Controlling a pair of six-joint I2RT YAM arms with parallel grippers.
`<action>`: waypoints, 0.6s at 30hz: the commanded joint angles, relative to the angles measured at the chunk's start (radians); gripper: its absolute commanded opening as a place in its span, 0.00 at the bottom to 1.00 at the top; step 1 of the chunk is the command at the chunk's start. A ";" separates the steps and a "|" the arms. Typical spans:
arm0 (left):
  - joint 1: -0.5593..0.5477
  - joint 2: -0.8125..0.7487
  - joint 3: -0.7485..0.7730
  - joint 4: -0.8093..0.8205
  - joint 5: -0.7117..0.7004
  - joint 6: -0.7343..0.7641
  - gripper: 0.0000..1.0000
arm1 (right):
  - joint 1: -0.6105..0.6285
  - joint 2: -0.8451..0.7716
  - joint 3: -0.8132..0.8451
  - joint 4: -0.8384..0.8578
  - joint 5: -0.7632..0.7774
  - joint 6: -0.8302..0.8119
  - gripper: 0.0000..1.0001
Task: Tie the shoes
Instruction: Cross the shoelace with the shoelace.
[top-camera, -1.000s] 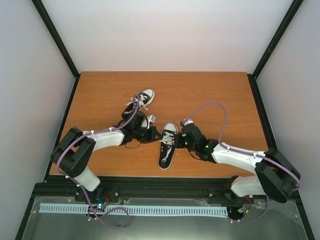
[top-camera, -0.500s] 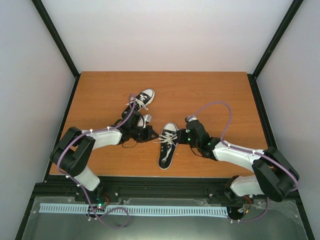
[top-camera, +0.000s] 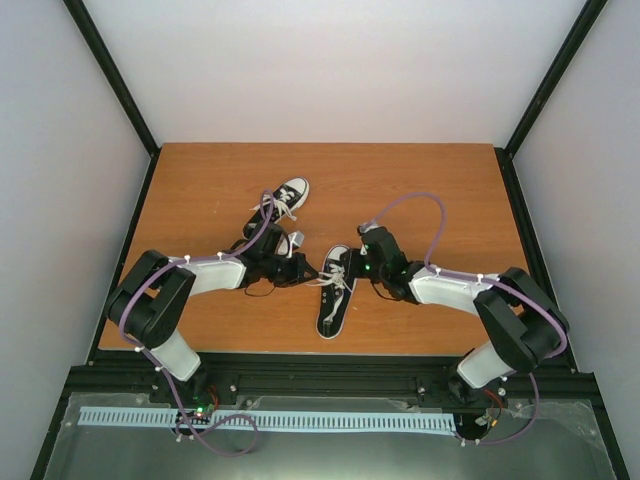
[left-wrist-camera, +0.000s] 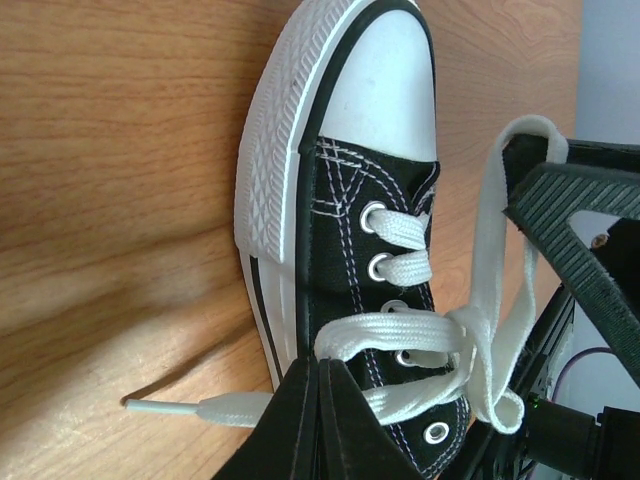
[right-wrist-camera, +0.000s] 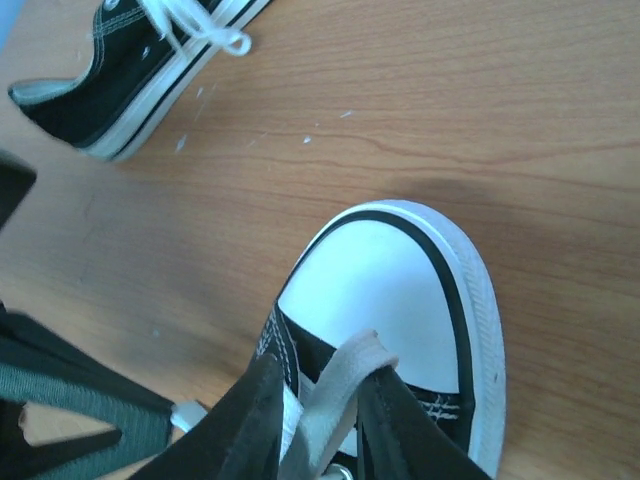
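on the orange worktop (top-camera: 450, 180), left gripper (left-wrist-camera: 318, 385) clamps one lace (left-wrist-camera: 225, 408) beside the near shoe (top-camera: 335, 300); right gripper (top-camera: 350, 266) straddles the opposite loop (right-wrist-camera: 345, 375), grip unclear, opening with the lace slack.

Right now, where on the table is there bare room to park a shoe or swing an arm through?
Bare wood: the far strip of the table beyond the far shoe, and its right side past the right arm. Crowded: the middle, where the left gripper and right gripper flank the near shoe amid its laces.
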 joint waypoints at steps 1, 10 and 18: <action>0.010 0.002 0.015 0.026 0.017 0.017 0.01 | -0.030 -0.007 0.002 0.046 -0.060 -0.032 0.32; 0.010 -0.008 0.013 0.060 0.045 0.012 0.01 | -0.089 -0.231 -0.159 0.021 -0.185 -0.115 0.76; 0.010 -0.006 0.016 0.063 0.055 0.017 0.01 | -0.097 -0.312 -0.321 0.126 -0.345 -0.149 0.71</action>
